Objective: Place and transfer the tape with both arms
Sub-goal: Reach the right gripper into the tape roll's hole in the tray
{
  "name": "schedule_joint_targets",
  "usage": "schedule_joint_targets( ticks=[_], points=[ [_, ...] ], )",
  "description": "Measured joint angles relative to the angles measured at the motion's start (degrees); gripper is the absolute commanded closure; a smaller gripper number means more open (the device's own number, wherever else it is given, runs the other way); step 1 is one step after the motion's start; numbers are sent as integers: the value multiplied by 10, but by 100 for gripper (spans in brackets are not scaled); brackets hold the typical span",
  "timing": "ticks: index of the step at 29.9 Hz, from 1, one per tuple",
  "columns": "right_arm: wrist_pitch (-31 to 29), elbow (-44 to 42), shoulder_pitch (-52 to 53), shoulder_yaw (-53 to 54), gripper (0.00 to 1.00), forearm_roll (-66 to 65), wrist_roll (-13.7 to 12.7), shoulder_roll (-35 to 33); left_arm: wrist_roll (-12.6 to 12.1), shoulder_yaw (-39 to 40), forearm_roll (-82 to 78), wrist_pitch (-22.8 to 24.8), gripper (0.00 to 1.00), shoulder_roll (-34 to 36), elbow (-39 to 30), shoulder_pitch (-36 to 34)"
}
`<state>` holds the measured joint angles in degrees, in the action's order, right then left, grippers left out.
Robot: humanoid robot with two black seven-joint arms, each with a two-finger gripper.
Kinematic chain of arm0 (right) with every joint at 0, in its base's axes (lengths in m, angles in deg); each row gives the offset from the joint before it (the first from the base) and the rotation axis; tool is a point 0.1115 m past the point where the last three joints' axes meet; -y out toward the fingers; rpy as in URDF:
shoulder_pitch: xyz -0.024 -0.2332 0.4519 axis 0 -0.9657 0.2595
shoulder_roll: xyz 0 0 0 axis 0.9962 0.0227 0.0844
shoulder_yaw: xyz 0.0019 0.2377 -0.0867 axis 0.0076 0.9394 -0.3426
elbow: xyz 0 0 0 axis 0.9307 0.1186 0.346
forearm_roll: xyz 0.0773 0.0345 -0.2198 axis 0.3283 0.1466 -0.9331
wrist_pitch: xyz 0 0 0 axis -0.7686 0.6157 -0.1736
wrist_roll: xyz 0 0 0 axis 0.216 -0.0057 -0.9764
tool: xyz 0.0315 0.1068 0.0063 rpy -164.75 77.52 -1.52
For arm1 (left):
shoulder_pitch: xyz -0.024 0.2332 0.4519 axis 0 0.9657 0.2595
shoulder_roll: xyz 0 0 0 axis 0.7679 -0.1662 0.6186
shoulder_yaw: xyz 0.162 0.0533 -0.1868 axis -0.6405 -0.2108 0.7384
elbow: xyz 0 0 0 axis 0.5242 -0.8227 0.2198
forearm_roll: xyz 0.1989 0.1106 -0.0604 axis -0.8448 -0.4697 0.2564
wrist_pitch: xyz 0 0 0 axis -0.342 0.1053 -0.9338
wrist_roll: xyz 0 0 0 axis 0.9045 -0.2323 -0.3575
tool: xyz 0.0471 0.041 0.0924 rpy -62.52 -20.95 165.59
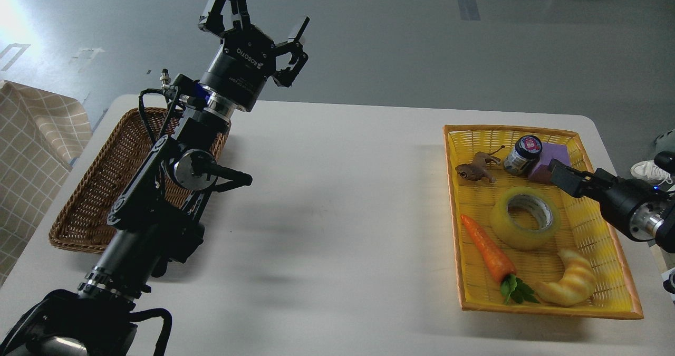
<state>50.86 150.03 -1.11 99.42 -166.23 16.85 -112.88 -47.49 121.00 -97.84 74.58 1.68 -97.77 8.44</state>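
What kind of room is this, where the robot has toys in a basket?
Probably a robot testing lab, not a home. A white table stands on a bare grey floor, and the yellow tray holds practice props: tape, a toy carrot and a toy croissant.

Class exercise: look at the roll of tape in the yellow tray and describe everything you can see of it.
The tape is a wide roll of translucent yellow packing tape with a grey-white inner core. It lies flat, hole upward, near the middle of the yellow tray. The carrot lies to its left and the croissant toy lies nearer the camera. The right gripper hovers just beyond it, not touching it.
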Motion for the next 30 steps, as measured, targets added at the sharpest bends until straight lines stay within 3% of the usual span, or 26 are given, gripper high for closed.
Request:
schedule_joint_targets(
  ticks=[30],
  points=[
    [30, -1, -31, -55, 6, -42, 0, -9, 0, 0, -1, 0, 2, 1, 1, 16]
  ],
)
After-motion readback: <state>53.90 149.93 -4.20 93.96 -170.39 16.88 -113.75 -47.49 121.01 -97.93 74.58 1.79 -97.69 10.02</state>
